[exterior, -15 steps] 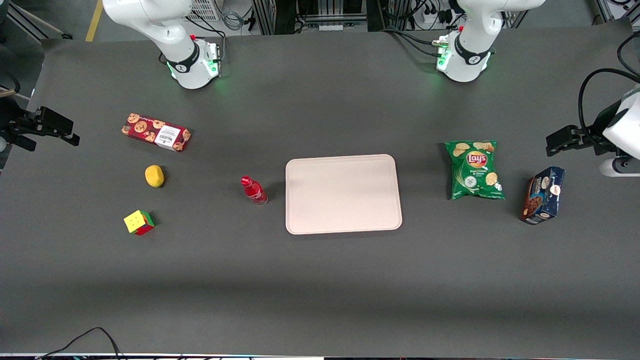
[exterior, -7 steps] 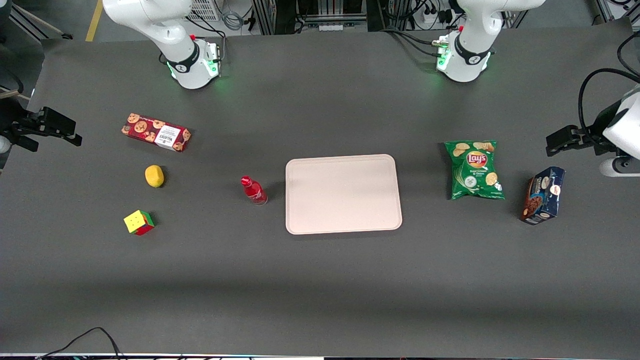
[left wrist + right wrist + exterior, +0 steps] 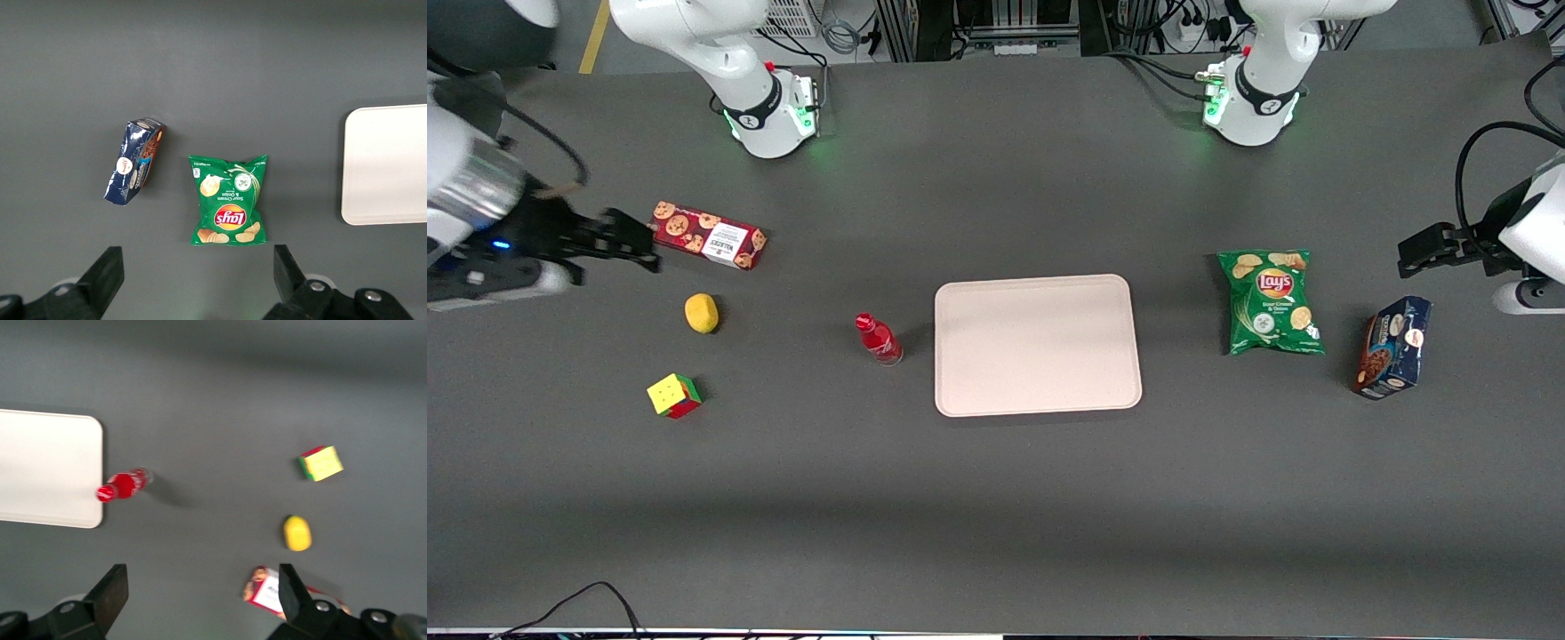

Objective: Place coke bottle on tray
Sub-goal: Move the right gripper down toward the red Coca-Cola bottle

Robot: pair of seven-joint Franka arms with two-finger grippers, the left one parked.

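One wide dark grey table [image 3: 996,498] carries everything here, and the largest thing on it is the tray [image 3: 1037,344], a pale beige-pink rectangle with rounded corners and a low rim, lying flat near the middle with nothing on it. Next in size is the green chips bag [image 3: 1269,301], lying flat toward the parked arm's end of the table, well apart from the tray, with a dark blue snack box [image 3: 1392,347] farther along toward that same end. Toward the working arm's end lies a red cookie box [image 3: 704,235], and just beside it, above the table, hangs the gripper [image 3: 633,242], its two fingers spread wide apart and holding nothing; the right wrist view shows both fingers with open space between them. The coke bottle [image 3: 878,338] stands upright on the table just beside the tray's short edge that faces the working arm's end, not touching it, red cap uppermost. In the right wrist view the coke bottle [image 3: 123,485] appears with its cap overlapping the corner of the tray [image 3: 47,467]. Smaller still are a multicoloured puzzle cube [image 3: 673,396], nearer the front camera than the cookie box, and a yellow lemon [image 3: 702,313] lying between the two.
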